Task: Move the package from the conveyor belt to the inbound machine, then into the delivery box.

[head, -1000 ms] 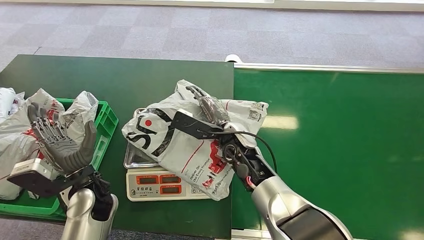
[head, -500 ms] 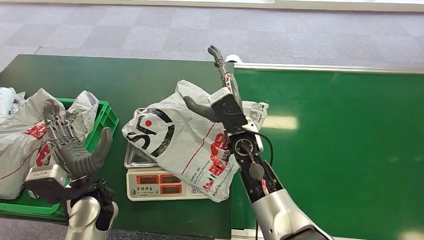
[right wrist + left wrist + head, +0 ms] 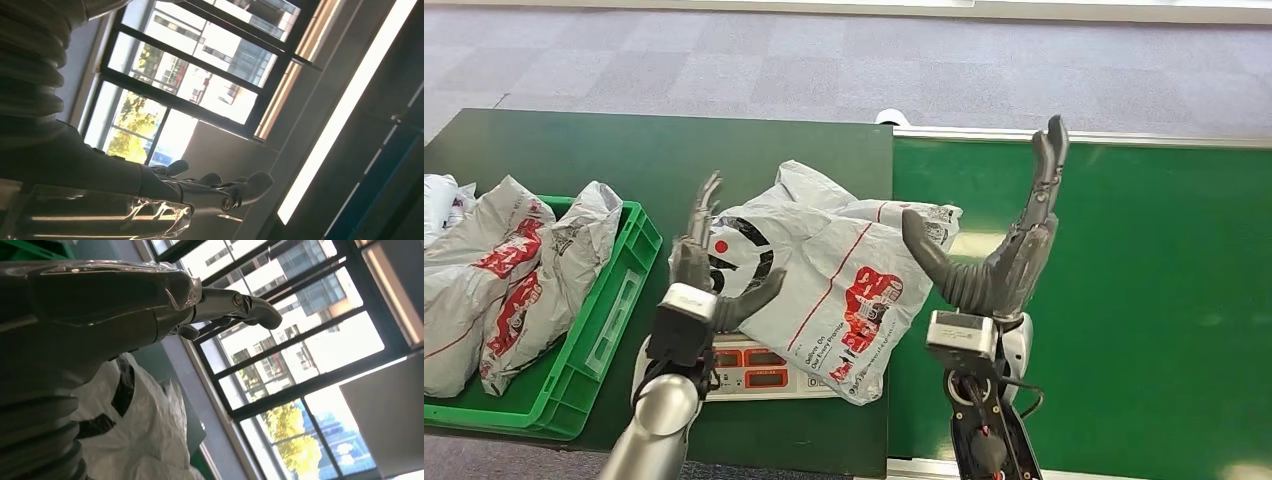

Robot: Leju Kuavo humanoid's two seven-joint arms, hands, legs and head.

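The package (image 3: 824,285), a grey-white plastic bag with black and red print, lies across the weighing scale (image 3: 744,368), its right end hanging over toward the belt. My left hand (image 3: 706,272) stands upright at the bag's left edge, fingers apart and pointing up, thumb toward the bag, holding nothing. My right hand (image 3: 1006,250) is raised just right of the bag over the green conveyor belt (image 3: 1114,300), fingers up and spread, empty. The left wrist view has my left hand (image 3: 150,305) above the package (image 3: 140,435). My right hand (image 3: 200,192) faces windows and ceiling in the right wrist view.
A green crate (image 3: 619,300) at the left holds several similar bags (image 3: 514,260). The scale stands on a dark green table (image 3: 604,160) that meets the belt along a seam. Grey carpet floor (image 3: 824,60) lies beyond.
My right hand let go of the package, lifted off it and moved right over the belt. My left hand swung from above the crate to the bag's left edge.
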